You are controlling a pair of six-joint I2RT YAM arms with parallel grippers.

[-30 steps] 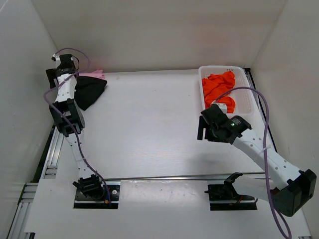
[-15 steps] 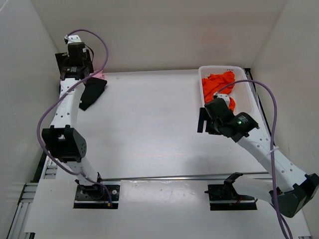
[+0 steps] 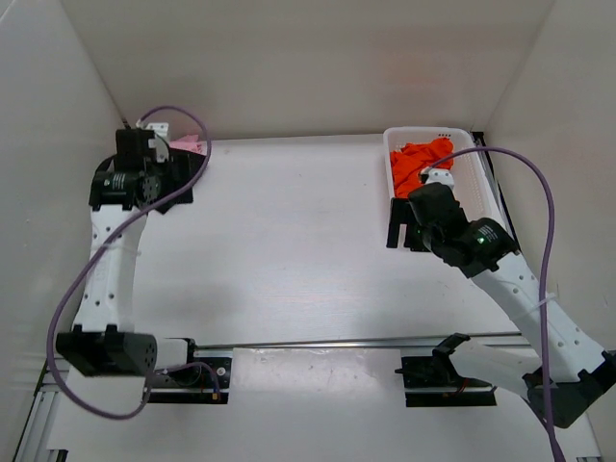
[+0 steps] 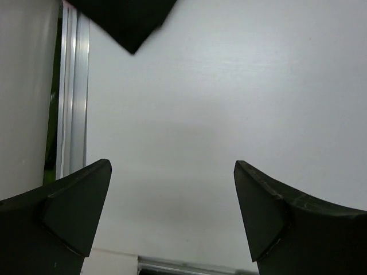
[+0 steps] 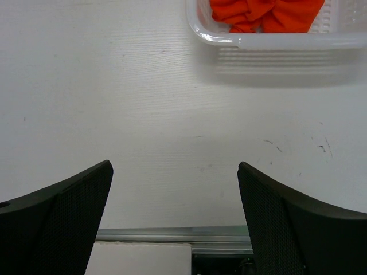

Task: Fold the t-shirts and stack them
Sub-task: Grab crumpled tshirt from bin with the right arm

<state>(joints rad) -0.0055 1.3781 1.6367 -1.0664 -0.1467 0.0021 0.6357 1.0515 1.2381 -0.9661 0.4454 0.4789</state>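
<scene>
Your orange t-shirt [image 3: 421, 166] lies bunched in the white basket [image 3: 474, 173] at the upper right of the overhead view. The black t-shirt [image 4: 123, 17] and the pink t-shirt [image 3: 187, 144] lie on the table [image 3: 289, 241] at the upper left. The left gripper [image 4: 172, 166] hangs near the black one and the right gripper [image 5: 175, 169] near the basket, both with jaws apart, holding nothing

Overhead covers whole table [image 3: 289, 241]; wrist cams close, angled down.

White table [image 3: 289, 250] boxed by plain white walls [image 3: 308, 58] (metal rail [image 3: 337, 343] at near edge).
</scene>
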